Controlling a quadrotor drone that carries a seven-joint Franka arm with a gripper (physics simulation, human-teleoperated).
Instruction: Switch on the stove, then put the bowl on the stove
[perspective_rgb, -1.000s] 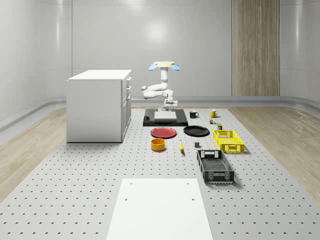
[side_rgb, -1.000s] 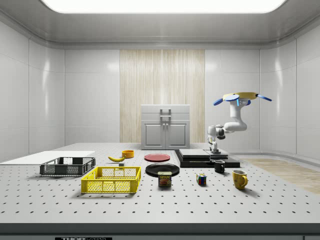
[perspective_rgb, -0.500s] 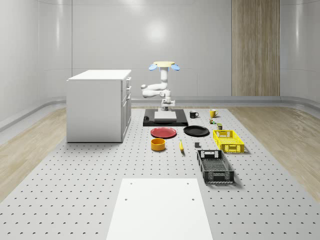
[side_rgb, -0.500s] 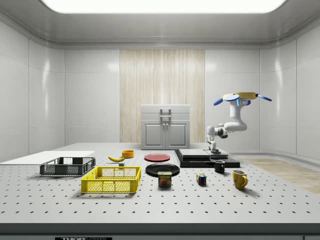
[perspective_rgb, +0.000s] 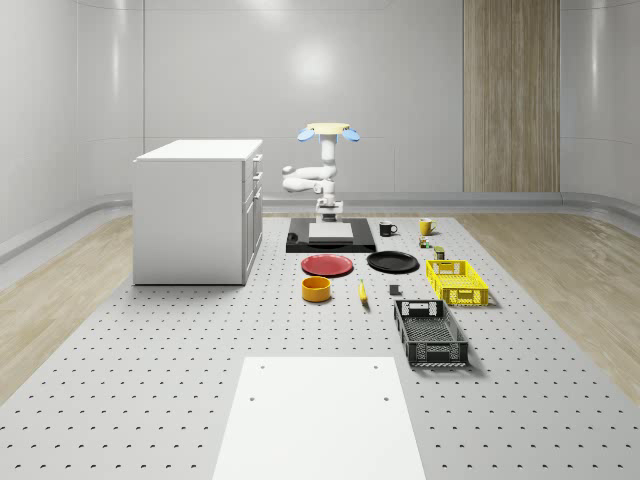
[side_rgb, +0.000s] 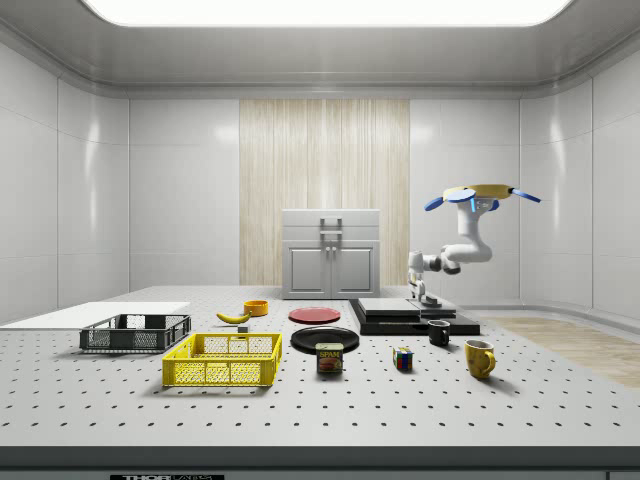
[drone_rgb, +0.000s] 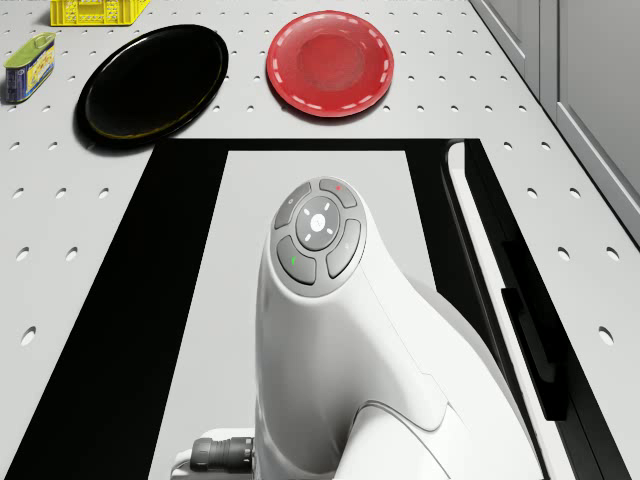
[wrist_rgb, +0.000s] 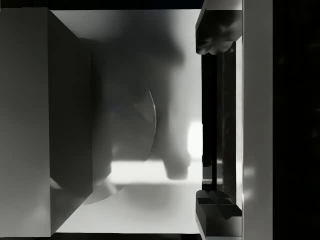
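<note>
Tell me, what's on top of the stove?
The end effector hangs just over the stove, with the drone hovering above. The arm covers part of the pale top. No bowl there.

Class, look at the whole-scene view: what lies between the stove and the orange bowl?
The red plate lies on the table between the stove and the orange bowl, as the whole-scene view shows.

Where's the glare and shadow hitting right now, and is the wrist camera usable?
Whole-scene view: ceiling glare on the back wall. Side view: soft shadows under the yellow crate. Wrist view: heavy shadow across the pale stove surface, one bright patch; murky.
</note>
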